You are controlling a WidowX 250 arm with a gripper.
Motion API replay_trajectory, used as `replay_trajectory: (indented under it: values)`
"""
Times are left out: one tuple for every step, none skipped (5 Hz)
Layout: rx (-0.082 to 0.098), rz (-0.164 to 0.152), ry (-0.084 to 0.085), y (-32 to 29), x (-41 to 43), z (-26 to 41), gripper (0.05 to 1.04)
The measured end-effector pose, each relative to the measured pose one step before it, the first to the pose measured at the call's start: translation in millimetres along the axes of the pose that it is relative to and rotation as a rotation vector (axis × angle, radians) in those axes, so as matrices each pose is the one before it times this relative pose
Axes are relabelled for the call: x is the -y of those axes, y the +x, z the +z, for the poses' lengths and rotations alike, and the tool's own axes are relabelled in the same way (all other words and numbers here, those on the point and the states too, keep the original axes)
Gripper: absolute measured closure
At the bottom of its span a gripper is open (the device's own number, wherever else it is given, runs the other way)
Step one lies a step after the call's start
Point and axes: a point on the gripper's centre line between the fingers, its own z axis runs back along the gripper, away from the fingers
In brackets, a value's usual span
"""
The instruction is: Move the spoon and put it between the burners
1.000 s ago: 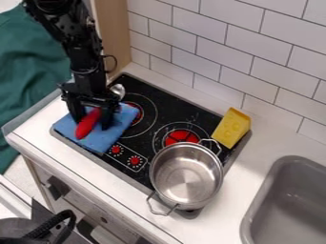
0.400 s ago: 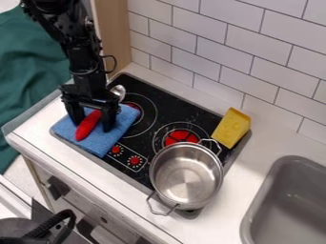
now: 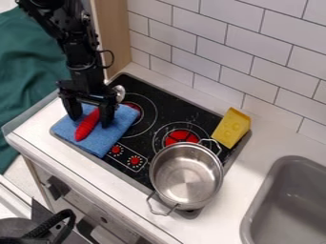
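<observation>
We viewed the black stove from above at a slant, with the steel pot near its lower right and the burners to the right of the blue cloth. The gripper hung over that cloth, fingers spread well apart and gripping nothing. Between them lay the spoon, its red handle on the cloth. We traced its long axis from lower left to upper right, where the metal bowl showed beyond the gripper; the line joining the fingers crossed this axis. We judged the sideways alignment fit for closing across the handle, though we could not tell whether the fingertips were low enough.
</observation>
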Motion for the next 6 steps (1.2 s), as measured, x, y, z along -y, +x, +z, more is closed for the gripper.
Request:
replay_trajectory:
  values:
    - [-0.0014, -0.0046, -0.0004, -0.36, -0.37, 0.01, 0.083]
    - [0.0078, 0.0087, -0.0033, -0.11, -3.88, 0.07, 0.104]
    - [0.0039, -0.001, -0.0016, 0.08, -1.51, 0.04, 0.229]
    - [0.0082, 0.01, -0.0038, 0.05, -3.35, 0.1, 0.545]
    - [0.0006, -0.0005, -0.0017, 0.42, 0.12, -1.15, 0.773]
    - [0.0001, 0.0, -0.0048, 0.04, 0.72, -0.92, 0.712]
